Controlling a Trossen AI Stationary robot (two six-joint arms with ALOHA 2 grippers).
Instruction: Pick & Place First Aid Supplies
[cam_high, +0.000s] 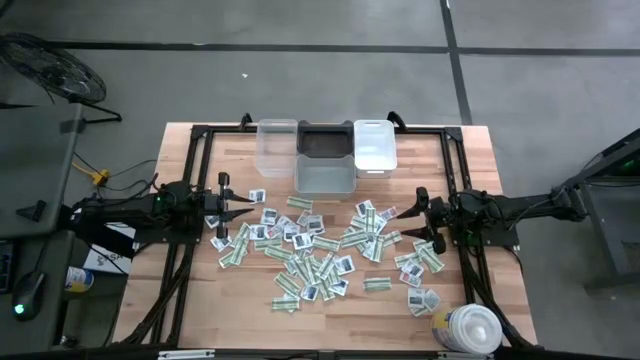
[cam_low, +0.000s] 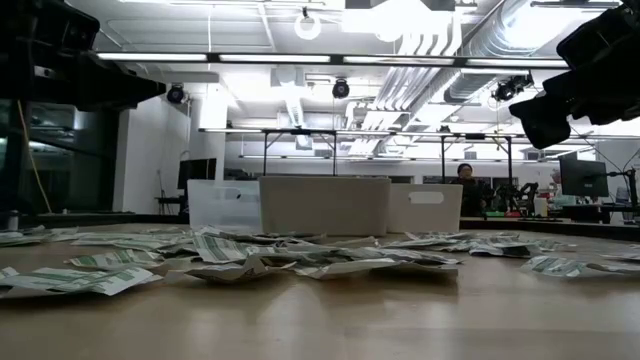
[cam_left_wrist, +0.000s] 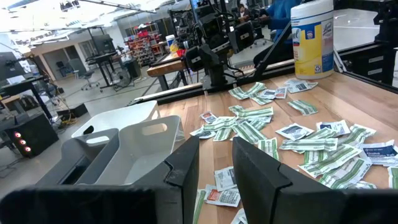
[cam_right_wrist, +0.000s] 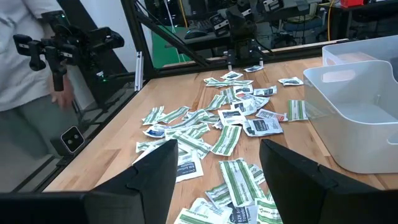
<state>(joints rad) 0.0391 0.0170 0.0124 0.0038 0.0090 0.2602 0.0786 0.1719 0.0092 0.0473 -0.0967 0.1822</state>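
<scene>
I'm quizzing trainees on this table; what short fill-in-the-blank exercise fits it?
1. The packets lie scattered on the ____.
2. The number of bins grouped at the far edge is ____.
3. The round white tub stands nearest the ____ pincer.
4. Neither pincer holds a ____.

Missing: table; four; right; packet

The packets (cam_high: 320, 250) lie scattered across the table's (cam_high: 180, 300) middle between the 2 arms, 4 bins (cam_high: 325, 170) cluster at the far edge, and a round tub (cam_high: 470, 328) stands at the near right corner.
</scene>
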